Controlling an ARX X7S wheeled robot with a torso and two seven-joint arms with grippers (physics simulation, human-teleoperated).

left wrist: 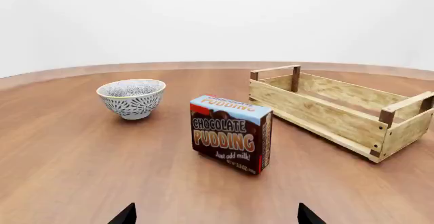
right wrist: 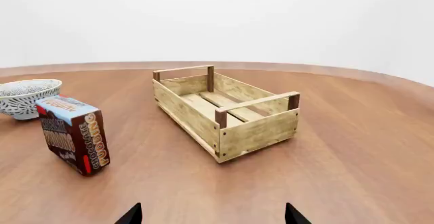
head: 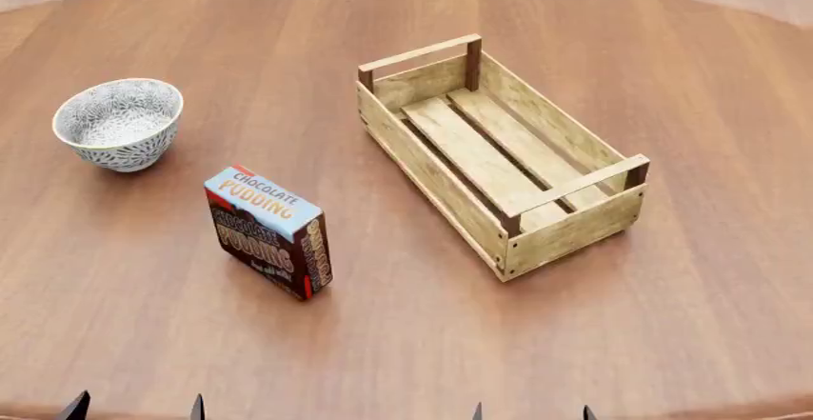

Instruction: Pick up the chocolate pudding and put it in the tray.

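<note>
The chocolate pudding [head: 269,233] is a small carton with a light-blue top, brown sides and orange lettering. It stands upright on the wooden table, left of the tray. It also shows in the left wrist view [left wrist: 230,133] and the right wrist view [right wrist: 73,134]. The tray [head: 500,149] is a long light-wood slatted crate with a bar handle at each end, empty; it shows in both wrist views [left wrist: 342,108] [right wrist: 224,109]. My left gripper [head: 133,409] and right gripper [head: 531,412] are open and empty at the table's near edge, well short of both.
A grey-white patterned bowl [head: 118,122] stands at the far left, behind the pudding. The round brown table [head: 711,277] curves away at the back; its near rim lies by my fingertips.
</note>
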